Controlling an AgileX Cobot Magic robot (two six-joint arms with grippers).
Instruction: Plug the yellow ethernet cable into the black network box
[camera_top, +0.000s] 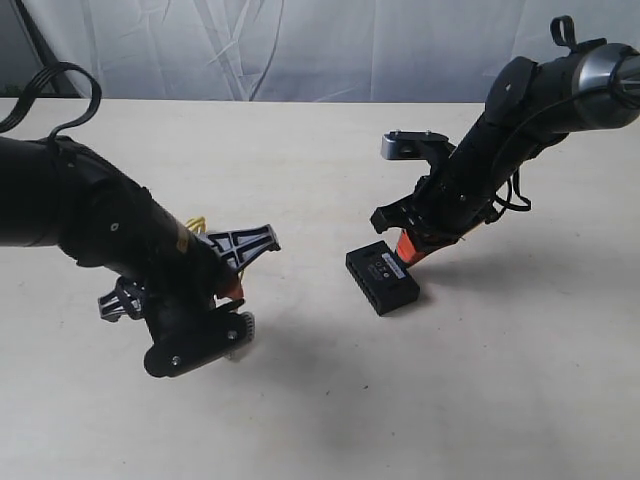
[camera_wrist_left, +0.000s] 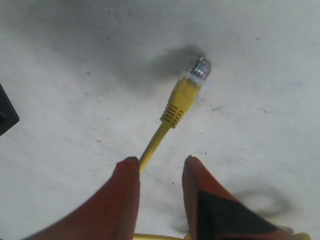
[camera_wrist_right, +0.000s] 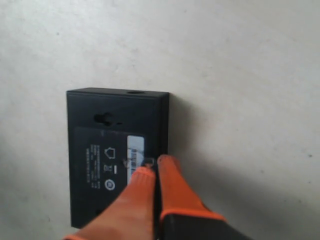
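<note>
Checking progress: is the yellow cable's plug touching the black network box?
Apart. The left wrist view shows bare table between the yellow ethernet cable's plug and the black network box.

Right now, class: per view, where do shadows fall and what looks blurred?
Exterior view: soft shadows on the table, box sharp. Left wrist view: dark shadow beside the cable plug, left gripper blurred. Right wrist view: shadow beside the box, right gripper soft.

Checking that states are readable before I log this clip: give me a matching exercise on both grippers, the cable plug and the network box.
1 left gripper
2 right gripper
3 cable plug
4 network box

A shut, tips on the box's top
B open, yellow cord between the fingers
C lying flat, label up
D free, in no port

Pairs: 1-B, 2-A, 3-D, 4-C
</note>
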